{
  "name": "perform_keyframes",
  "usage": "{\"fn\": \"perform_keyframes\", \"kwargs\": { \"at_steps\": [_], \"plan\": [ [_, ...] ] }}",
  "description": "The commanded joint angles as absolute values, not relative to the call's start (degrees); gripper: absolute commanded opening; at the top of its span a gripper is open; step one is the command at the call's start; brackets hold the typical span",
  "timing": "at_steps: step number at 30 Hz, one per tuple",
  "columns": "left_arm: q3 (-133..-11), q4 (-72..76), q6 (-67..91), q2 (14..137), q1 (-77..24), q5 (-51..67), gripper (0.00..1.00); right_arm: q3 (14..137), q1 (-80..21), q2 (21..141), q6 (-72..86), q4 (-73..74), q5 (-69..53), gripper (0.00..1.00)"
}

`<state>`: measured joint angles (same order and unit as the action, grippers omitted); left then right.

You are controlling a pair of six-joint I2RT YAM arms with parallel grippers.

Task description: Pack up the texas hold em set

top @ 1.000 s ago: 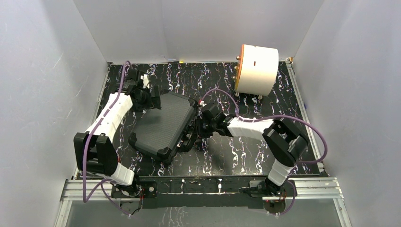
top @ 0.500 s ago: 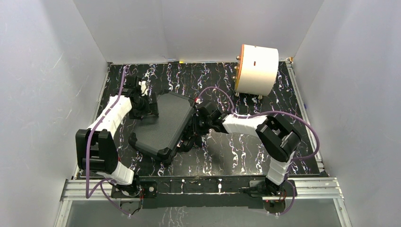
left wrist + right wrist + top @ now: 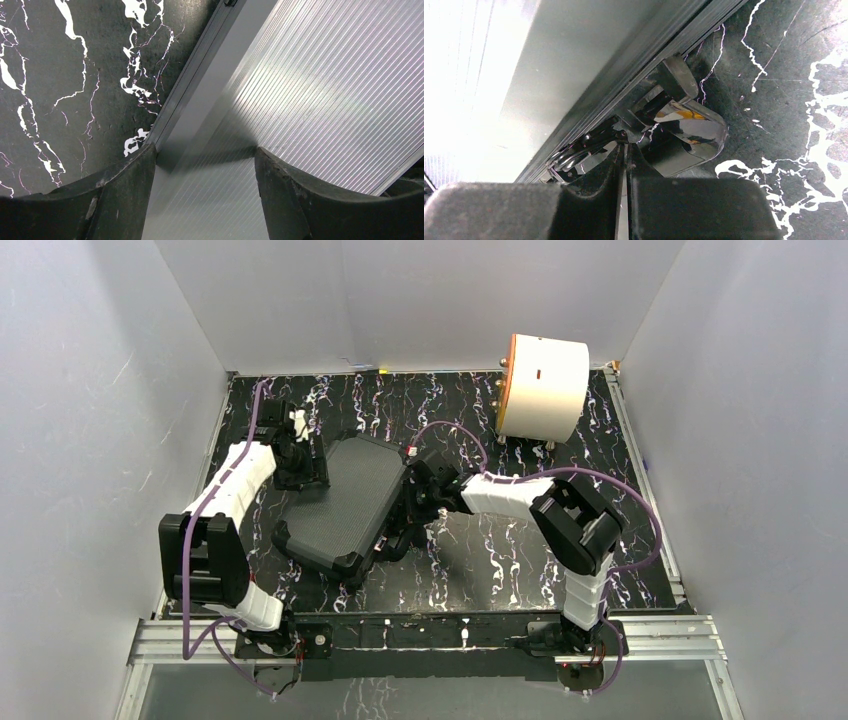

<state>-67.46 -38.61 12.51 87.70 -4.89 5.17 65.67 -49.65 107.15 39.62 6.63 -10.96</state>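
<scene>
black case (image 3: 345, 505): lid down, long axis near-left to far-right | right gripper (image 3: 415, 502): nearer arm, fingers pressed together, empty, at the right long edge, latch (image 3: 684, 130) just ahead, possibly unfastened | left gripper (image 3: 310, 472): spread, empty, at the left long edge, about midway

Closed black case (image 3: 345, 502), slanted on table

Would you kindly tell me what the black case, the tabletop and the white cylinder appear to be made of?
The case looks like ribbed panels in aluminium framing, its lid finely textured, with chunky corners. The tabletop seems to be a black marble-patterned sheet with white veins, possibly printed. The cylinder looks like smooth white plastic with an orange face, though that is uncertain.
</scene>
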Motion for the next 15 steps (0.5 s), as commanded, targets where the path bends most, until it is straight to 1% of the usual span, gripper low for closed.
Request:
{"fn": "perform_keyframes", "kwargs": {
  "at_steps": [1, 8, 15],
  "plan": [
    [-63.77, -43.07, 13.2, 91.77, -6.33, 7.55, 0.65, 67.09, -50.94, 110.76, 37.82, 8.51, -7.73, 0.13],
    [-62.37, -42.38, 15.96, 91.62, -6.33, 9.14, 0.62, 66.75, -53.05, 113.18, 36.93, 5.8, -5.66, 0.12],
    [-61.1, -41.96, 18.0, 92.03, -6.33, 11.49, 0.57, 66.68, -54.32, 112.98, 36.49, 4.68, -0.06, 0.12]
  ]
}}
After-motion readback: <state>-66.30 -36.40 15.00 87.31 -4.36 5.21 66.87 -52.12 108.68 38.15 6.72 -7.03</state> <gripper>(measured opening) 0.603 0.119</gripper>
